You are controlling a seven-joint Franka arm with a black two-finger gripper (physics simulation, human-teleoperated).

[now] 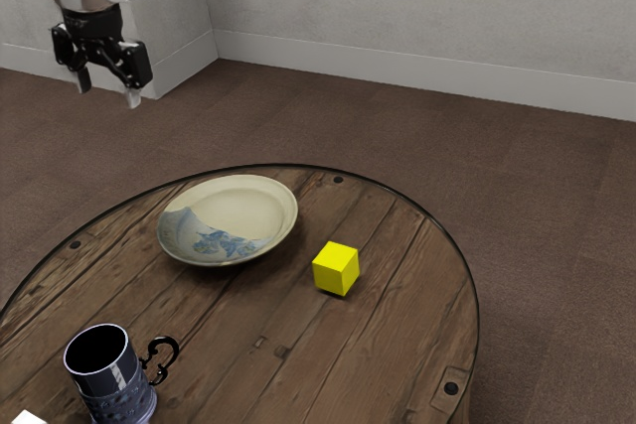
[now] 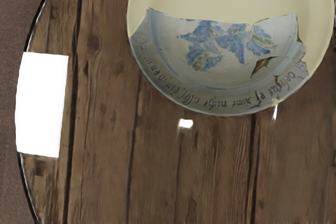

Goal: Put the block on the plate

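Observation:
High in the upper left of the exterior view, my gripper [image 1: 108, 94] hangs open, its two fingers apart with nothing between them. The yellow block [image 1: 336, 268] rests on the round wooden table, beside the plate and not touching it. The cream plate [image 1: 229, 219] with a blue floral pattern lies below my gripper's height, toward the exterior view's right from it. In the wrist view the plate [image 2: 220, 85] is partly cut off by the picture's edge.
A dark blue mug [image 1: 111, 374] with a black handle stands on the wooden table [image 1: 298, 364]. A white object [image 1: 28, 418] is at the exterior view's lower left corner. In the wrist view, a white rectangular shape [image 2: 42, 104] overlaps the table's rim.

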